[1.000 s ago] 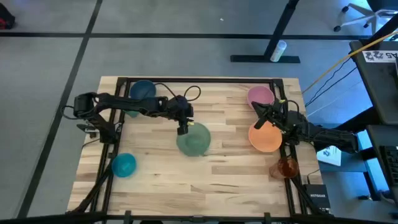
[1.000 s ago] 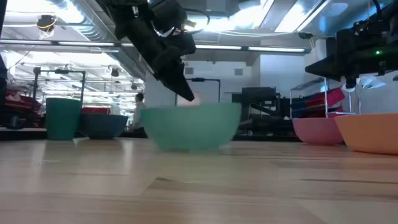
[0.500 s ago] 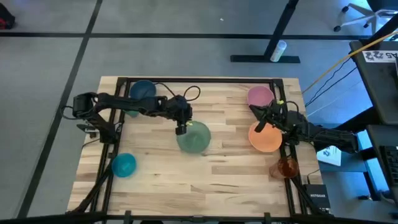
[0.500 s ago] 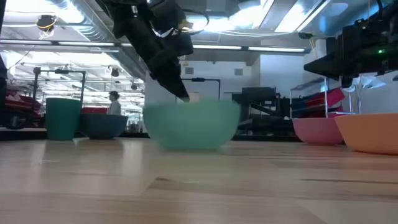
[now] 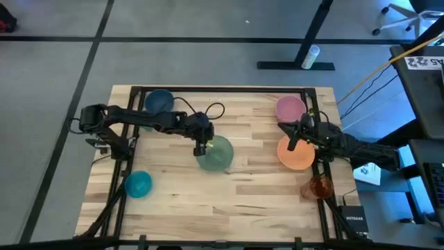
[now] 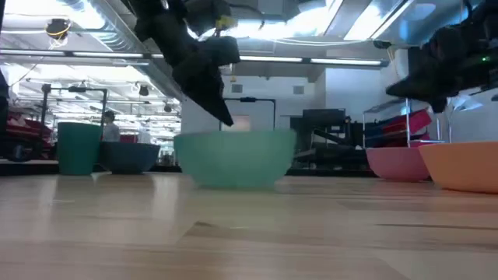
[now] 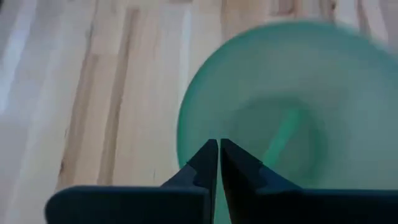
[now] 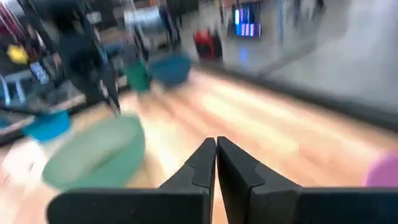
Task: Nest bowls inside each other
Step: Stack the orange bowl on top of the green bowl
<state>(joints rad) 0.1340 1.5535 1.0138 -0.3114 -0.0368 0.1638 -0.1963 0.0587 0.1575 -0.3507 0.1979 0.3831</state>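
I see a wooden table [image 5: 243, 194] carrying the teal-green bowl [image 5: 216, 154] centrally, orange bowl [image 5: 297, 155] at three o'clock, bright blue bowl [image 5: 138, 184] at eight

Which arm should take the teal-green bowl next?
Left. The left gripper sits at the rim of the teal-green bowl, fingers shut. The right gripper, also shut, is over by the orange bowl near the table's right edge.
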